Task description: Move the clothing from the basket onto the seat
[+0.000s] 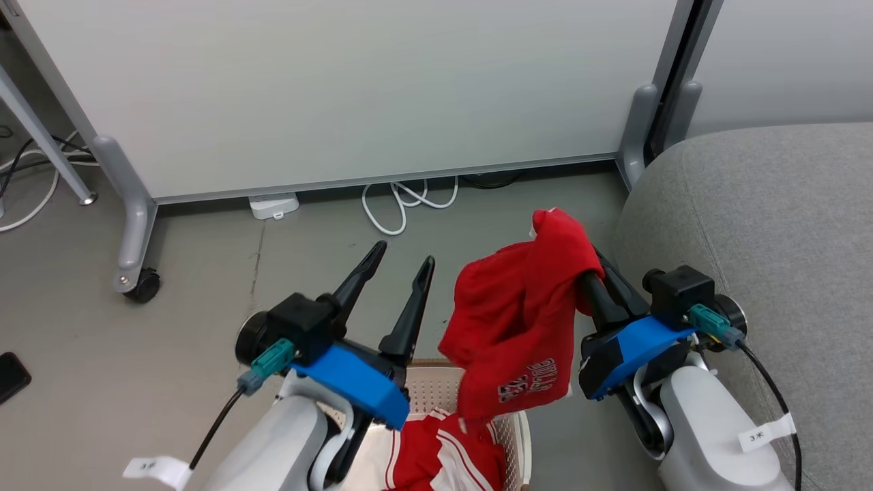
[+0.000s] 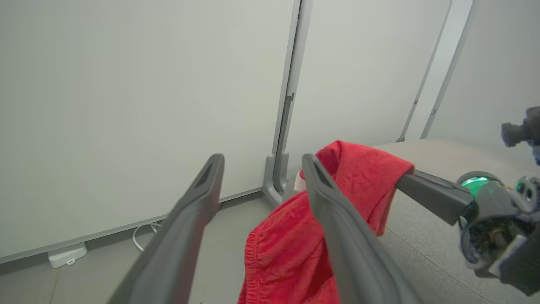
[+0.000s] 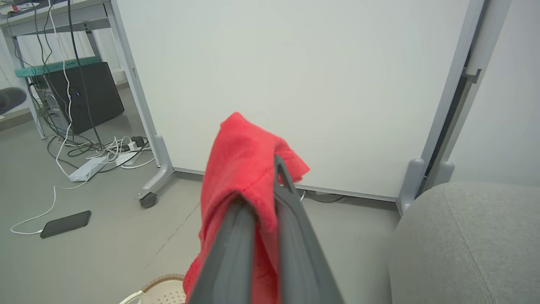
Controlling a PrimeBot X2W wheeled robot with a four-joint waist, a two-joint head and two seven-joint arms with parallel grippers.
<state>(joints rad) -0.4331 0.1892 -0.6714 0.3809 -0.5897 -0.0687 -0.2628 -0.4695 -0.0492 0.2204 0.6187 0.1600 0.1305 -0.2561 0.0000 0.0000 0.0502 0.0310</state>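
Note:
My right gripper is shut on a red garment with white lettering, which hangs from its fingers above the basket. The same garment drapes over the closed fingers in the right wrist view, and the left wrist view shows it hanging beside the seat. A second red garment with white stripes lies in the cream basket at the bottom of the head view. My left gripper stands open and empty, left of the hanging garment. The grey seat lies to the right.
A white partition panel on grey castor feet stands behind. White cables lie at its base. A black phone lies on the grey floor to the left, with a desk and cable tangle beyond.

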